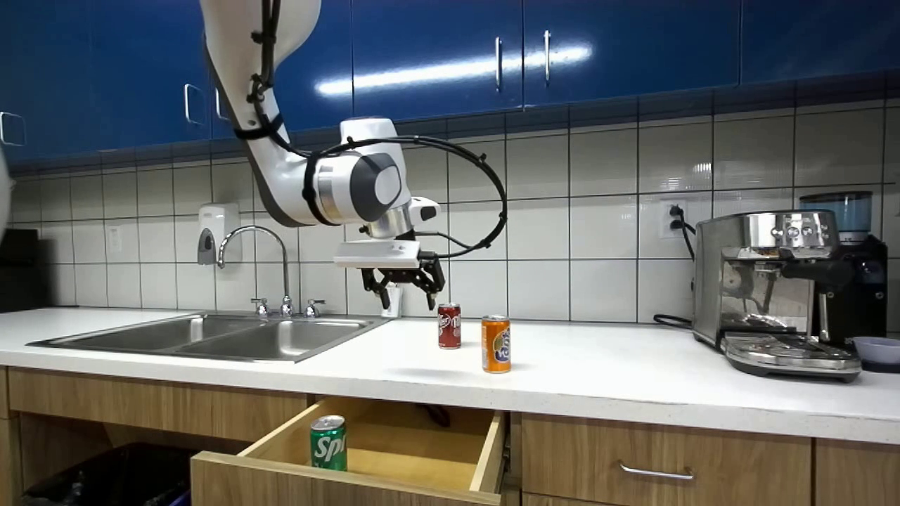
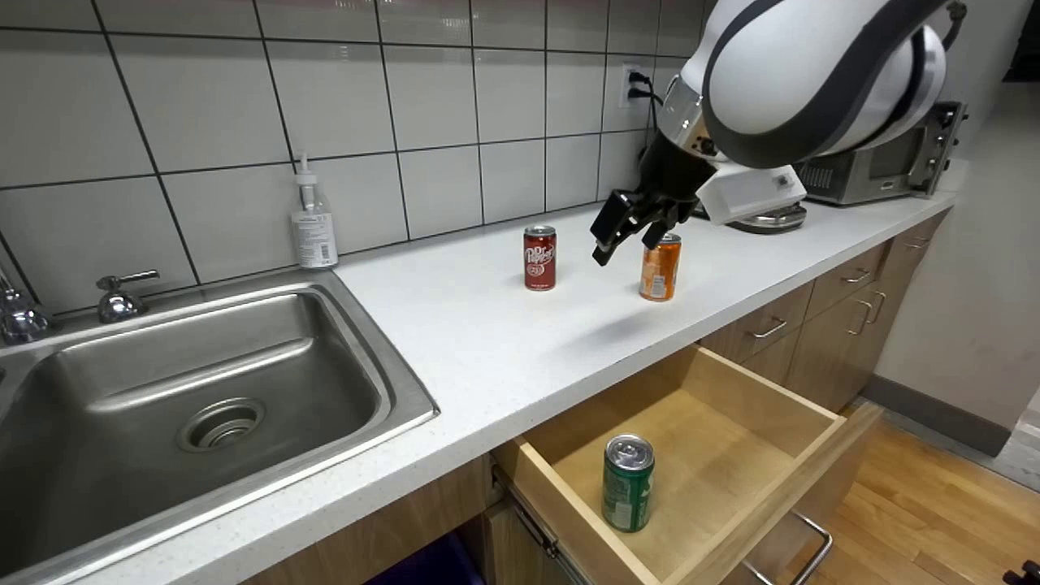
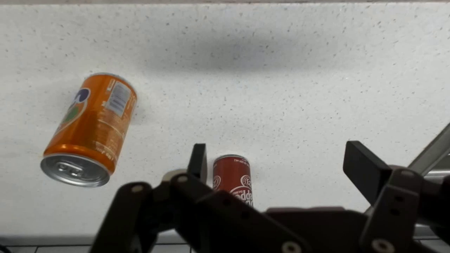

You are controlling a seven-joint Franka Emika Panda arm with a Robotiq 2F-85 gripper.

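Red can [image 1: 449, 326]: Dr Pepper lettering, silver top. Upright on the white surface [image 1: 598, 351], set back toward the tiled wall [image 1: 605, 228]. Partly covered by the claw's linkage in the wrist view.

Orange can [image 2: 661, 272]: upright on the same surface, near the red can but apart from it, closer to the front edge. Top partly behind the claw in an exterior view.

Claw [image 3: 281, 165]: black, two-fingered, released. Fingers [image 3: 365, 168] spread wide, hanging above the surface, clear of both cans. In the wrist view the red can appears between the fingers, the orange can off to one side.

Drawer [image 2: 723, 455]: pale wood, pulled out beneath the front edge of the surface.

Green can [image 2: 628, 487]: upright inside the drawer, near the side wall toward the sink; letters "Sp" legible in an exterior view.

Sink [image 2: 410, 406]: stainless, two basins, sunk into the surface; curved chrome faucet [image 1: 286, 306] behind.

Pump bottle [image 2: 314, 236]: clear, white label, at the sink's back corner near the tiled wall.

Espresso machine [image 1: 766, 281]: stainless, well apart from the cans; black grinder [image 1: 868, 281] beside it.

Cupboards [image 1: 436, 42]: blue, metal handles, mounted above the tiles.
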